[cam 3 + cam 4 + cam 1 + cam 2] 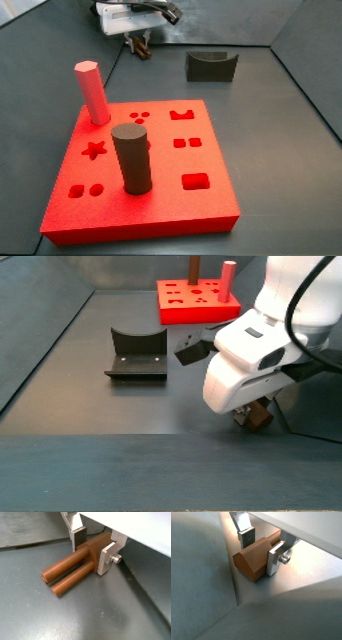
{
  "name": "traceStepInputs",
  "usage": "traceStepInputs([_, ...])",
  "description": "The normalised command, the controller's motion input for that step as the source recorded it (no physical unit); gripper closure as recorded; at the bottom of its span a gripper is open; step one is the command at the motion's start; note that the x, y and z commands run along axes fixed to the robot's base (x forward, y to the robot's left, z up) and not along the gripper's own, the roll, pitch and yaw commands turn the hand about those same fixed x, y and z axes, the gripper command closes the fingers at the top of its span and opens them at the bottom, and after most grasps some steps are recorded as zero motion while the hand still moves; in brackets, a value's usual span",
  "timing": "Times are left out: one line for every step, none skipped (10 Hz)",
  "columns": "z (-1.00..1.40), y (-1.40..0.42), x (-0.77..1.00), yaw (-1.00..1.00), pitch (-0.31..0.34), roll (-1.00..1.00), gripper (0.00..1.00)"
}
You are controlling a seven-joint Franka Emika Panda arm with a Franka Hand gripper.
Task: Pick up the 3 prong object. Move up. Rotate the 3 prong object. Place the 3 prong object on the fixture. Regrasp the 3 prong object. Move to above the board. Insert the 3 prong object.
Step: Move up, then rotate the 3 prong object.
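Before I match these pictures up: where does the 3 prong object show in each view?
Wrist view: the 3 prong object sits between the pincer plates, prongs outward.
Wrist view: its brown body shows end-on, clamped.
Side view: barely visible under the pincer, far corner.
Side view: brown tip below the pincer.
Shared landmark: the fixture.

Gripper low near floor, fixture well apart.
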Motion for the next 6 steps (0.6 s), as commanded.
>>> traceStepInputs([0.77, -0.03, 0.0, -0.04, 0.016, -0.01, 1.0])
traceStepInputs([0.6, -0.01, 0.0, -0.04, 0.034, -0.01, 1.0])
traceStepInputs([0.46, -0.01, -0.01, -0.03, 0.044, -0.01, 1.0])
traceStepInputs([0.32, 0.0, -0.01, -0.03, 0.049, 0.0, 1.0])
traceStepInputs([0.22, 0.0, -0.02, -0.02, 0.048, 0.0, 1.0])
traceStepInputs([0.53, -1.0, 0.56, 0.0, 0.0, 0.0, 1.0])
